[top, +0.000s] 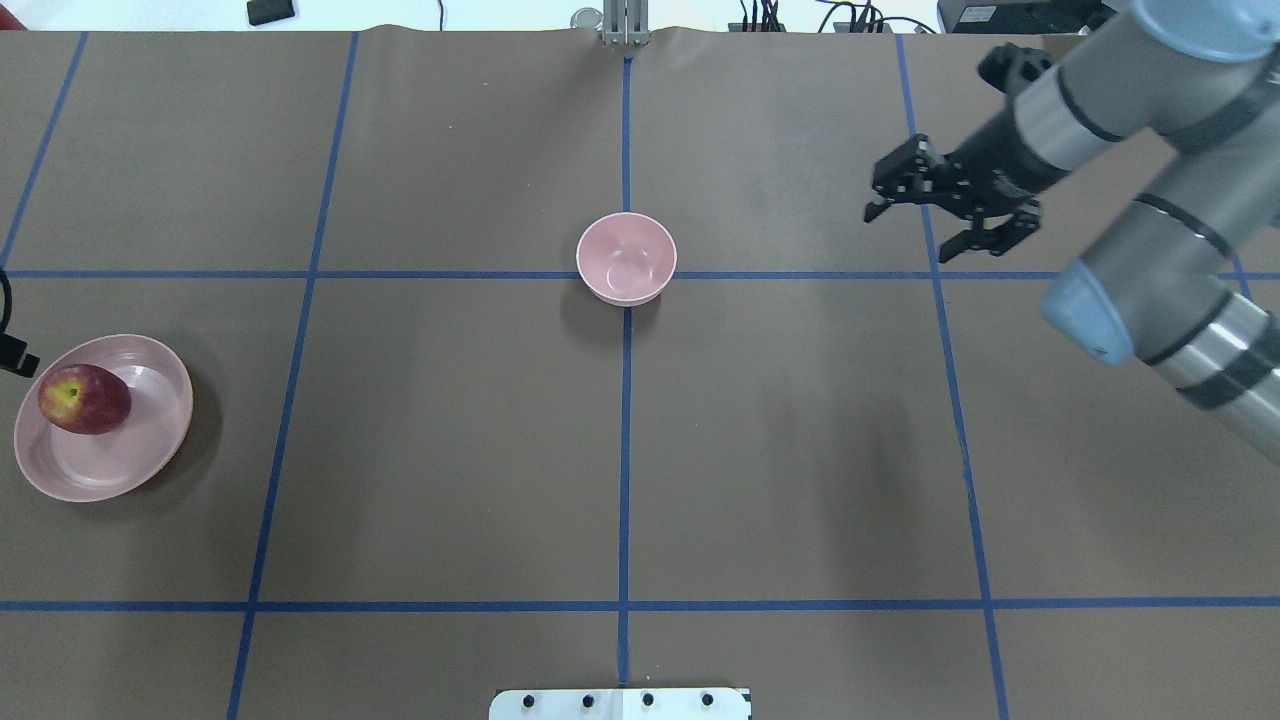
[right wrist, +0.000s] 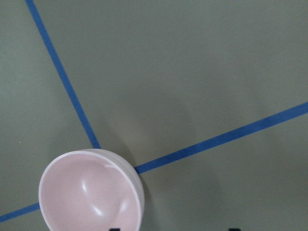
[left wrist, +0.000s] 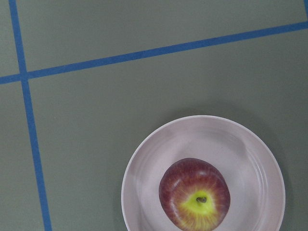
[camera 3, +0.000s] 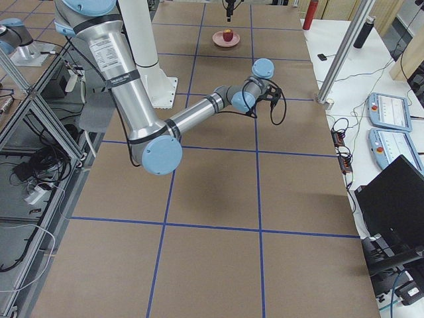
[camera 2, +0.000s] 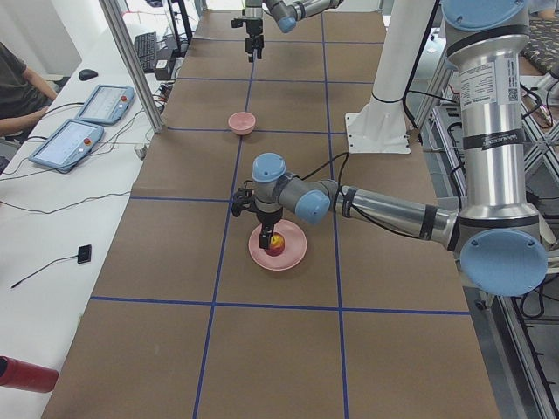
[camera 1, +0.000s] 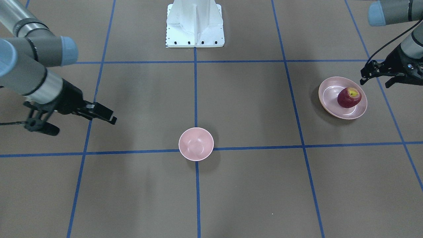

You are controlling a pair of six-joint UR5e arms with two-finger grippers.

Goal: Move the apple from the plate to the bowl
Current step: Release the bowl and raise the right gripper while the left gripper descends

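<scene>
Hovering by apple (camera 1: 349, 97) on plate (camera 1: 330, 96), left jaws spread, empty, right jaws likewise, touching nothing

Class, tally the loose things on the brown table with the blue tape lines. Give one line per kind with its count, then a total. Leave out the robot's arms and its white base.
Apple: 1
Plate: 1
Bowl: 1
Total: 3

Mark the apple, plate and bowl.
apple (camera 1: 349, 98), exterior front-facing view, middle of its red side.
plate (top: 135, 450), overhead exterior view, bare floor beside the apple.
bowl (top: 627, 258), overhead exterior view, empty inner floor.
</scene>
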